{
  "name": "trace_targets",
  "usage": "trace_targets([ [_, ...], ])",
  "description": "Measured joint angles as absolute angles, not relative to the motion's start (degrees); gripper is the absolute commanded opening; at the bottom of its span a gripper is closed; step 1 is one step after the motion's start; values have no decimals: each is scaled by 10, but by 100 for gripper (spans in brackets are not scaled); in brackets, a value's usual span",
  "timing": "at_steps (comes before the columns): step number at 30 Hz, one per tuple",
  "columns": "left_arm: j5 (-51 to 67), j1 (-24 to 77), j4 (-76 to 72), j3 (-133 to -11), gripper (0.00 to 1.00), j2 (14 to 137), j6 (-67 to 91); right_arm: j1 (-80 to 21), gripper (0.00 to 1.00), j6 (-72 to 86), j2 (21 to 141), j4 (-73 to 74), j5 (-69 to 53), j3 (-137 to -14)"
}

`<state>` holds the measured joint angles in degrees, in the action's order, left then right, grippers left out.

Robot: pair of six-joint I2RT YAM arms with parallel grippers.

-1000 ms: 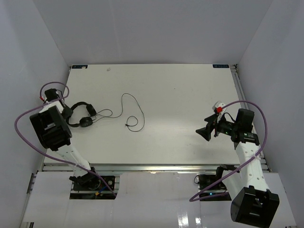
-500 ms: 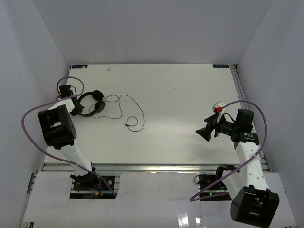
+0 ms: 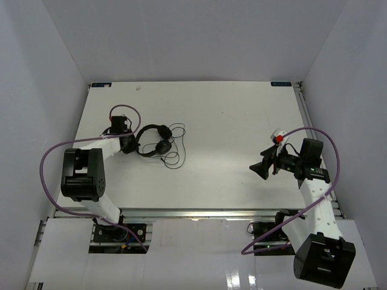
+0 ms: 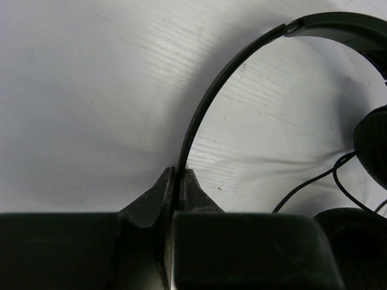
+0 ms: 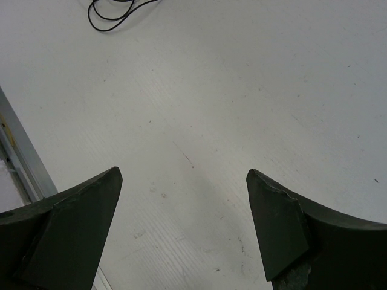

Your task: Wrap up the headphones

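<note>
Top external view: one set of headphones (image 3: 154, 139) lying on the left half of the one white table (image 3: 242, 115), with two round earcups (image 3: 162, 145) close together and one thin cord (image 3: 176, 154) looped loosely just right of them. Two grippers: left gripper (image 4: 177, 181) pinched tight on the thin headband (image 4: 202, 115), both fingers (image 4: 151, 199) pressed flat against it in the left wrist view; right gripper (image 5: 181, 181) spread wide above bare table, well apart on the right, holding nothing.
</note>
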<state>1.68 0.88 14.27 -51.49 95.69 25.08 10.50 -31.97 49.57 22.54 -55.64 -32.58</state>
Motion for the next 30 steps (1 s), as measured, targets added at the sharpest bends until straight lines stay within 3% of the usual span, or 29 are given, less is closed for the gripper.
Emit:
trace_targets([
  [3, 15, 21, 137, -514, 36, 959, 251, 106, 90, -320, 497, 225, -556, -326],
  [11, 0, 30, 164, -568, 53, 992, 221, 109, 90, -320, 505, 226, -557, -326],
  [15, -20, 32, 182, -615, 52, 1028, 184, 109, 90, -320, 507, 226, -557, -326],
  [21, -42, 32, 211, -673, 40, 1071, 132, 112, 90, -320, 507, 226, -556, -326],
  [30, -42, 40, 199, -656, 40, 1063, 108, 116, 90, -320, 512, 226, -556, -326],
])
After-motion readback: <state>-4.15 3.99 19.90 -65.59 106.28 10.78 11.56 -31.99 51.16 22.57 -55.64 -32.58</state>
